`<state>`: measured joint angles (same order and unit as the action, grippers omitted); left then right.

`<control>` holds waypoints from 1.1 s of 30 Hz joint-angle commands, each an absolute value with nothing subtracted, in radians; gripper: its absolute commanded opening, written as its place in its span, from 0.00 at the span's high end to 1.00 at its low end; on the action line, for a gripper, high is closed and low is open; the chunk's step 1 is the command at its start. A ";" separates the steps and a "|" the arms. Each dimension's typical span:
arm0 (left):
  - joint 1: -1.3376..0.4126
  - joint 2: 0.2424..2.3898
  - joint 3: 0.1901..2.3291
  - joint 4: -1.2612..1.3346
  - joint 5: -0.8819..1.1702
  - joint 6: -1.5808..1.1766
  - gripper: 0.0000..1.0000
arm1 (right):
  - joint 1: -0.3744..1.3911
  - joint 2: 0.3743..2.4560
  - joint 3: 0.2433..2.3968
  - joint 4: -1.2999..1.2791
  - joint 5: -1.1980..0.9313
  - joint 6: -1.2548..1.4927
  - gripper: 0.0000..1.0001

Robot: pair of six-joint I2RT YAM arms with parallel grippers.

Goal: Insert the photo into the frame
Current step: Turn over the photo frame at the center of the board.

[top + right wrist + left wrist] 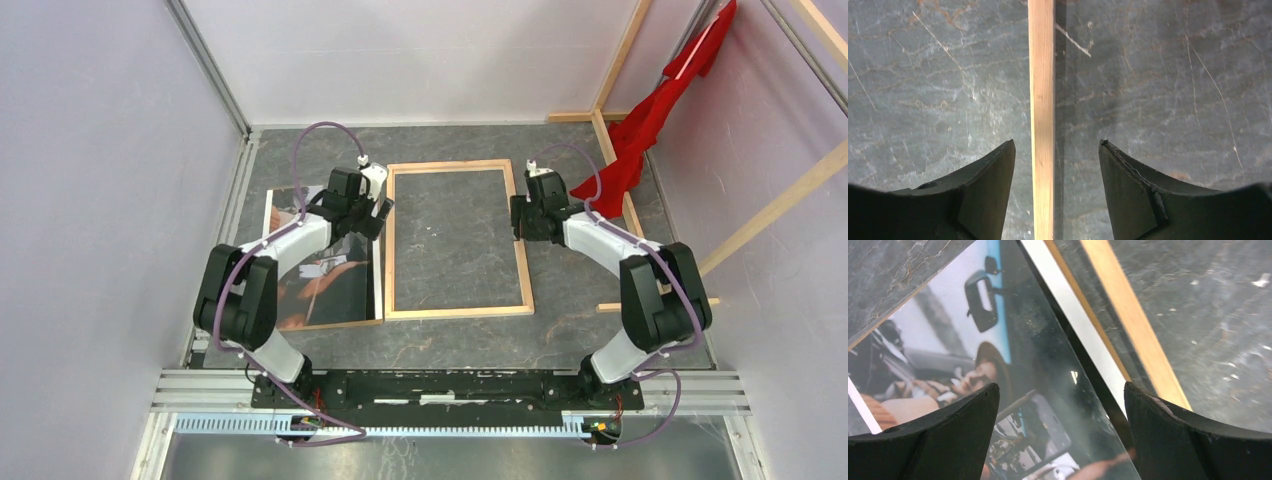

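The frame (388, 240) lies flat in the middle of the table with its bare wood back up. The photo (330, 280), dark and glossy, lies just left of it, partly under my left arm. My left gripper (378, 216) hovers open over the photo's right edge beside the frame's left bar. In the left wrist view its fingers (948, 435) straddle the photo (973, 355), with the frame's bar (1133, 325) to the right. My right gripper (517, 216) is open over the frame's right bar. That bar (1042, 90) runs between the spread jaws (1057, 145), touching neither finger.
A brown board edge (335, 324) shows under the photo's near side. Bare wooden beams (622, 60) and a red cloth (655, 115) stand at the back right. White walls close in the left and back, and a metal rail (450, 385) carries both arm bases.
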<state>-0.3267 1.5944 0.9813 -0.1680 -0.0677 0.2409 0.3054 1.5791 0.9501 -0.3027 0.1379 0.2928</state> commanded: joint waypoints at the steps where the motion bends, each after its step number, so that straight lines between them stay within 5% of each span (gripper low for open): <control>1: -0.329 1.689 0.998 -0.069 -0.197 0.310 0.00 | 0.308 1.663 1.014 -0.216 0.127 0.304 0.31; 20: -0.423 1.824 1.093 -0.022 -0.239 0.334 0.00 | 0.256 1.674 0.894 -0.226 0.313 0.317 0.46; 28: -0.451 1.887 1.174 -0.033 -0.224 0.327 0.00 | 0.251 1.596 0.839 -0.215 0.288 0.338 0.46; 33: -0.458 1.921 1.258 -0.094 -0.208 0.297 0.00 | 0.251 1.522 0.848 -0.219 0.281 0.354 0.38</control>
<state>-0.4480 1.9045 1.1744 -0.0715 -0.2161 0.2996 0.2558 1.6112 0.8425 -0.2111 0.2569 0.3359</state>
